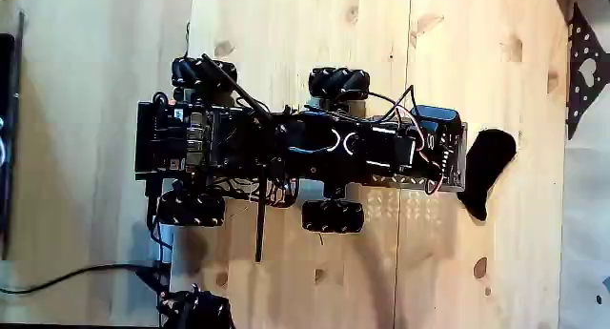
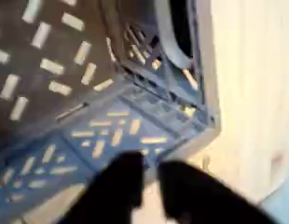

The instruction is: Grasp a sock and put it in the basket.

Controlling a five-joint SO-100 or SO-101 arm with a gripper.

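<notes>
**Kid:** Where is the sock [image 1: 486, 169]?

**Me:** In the fixed view it lies flat on the wooden floor [image 1: 286, 281], near the right edge of the picture. It is black and bent like a bean. It sits right against the right end of my rolling body [image 1: 295, 148]. I cannot tell if they touch.

**Kid:** What is your rolling body like?

**Me:** It is long and black, with red and white wires on top. It has four wheels. One wheel [image 1: 333, 215] is on the near side, at the middle.

**Kid:** And your pincer?

**Me:** In the wrist view my pincer [image 2: 149, 182] is at the bottom edge. My two dark fingers [image 2: 112, 191] are a little apart, and nothing is between them. The picture is blurry there.

**Kid:** What is under it?

**Me:** The basket [image 2: 107, 131]. It is a gray crate with little slots in its bottom and walls. Its corner points to the pale wood on the right.
</notes>
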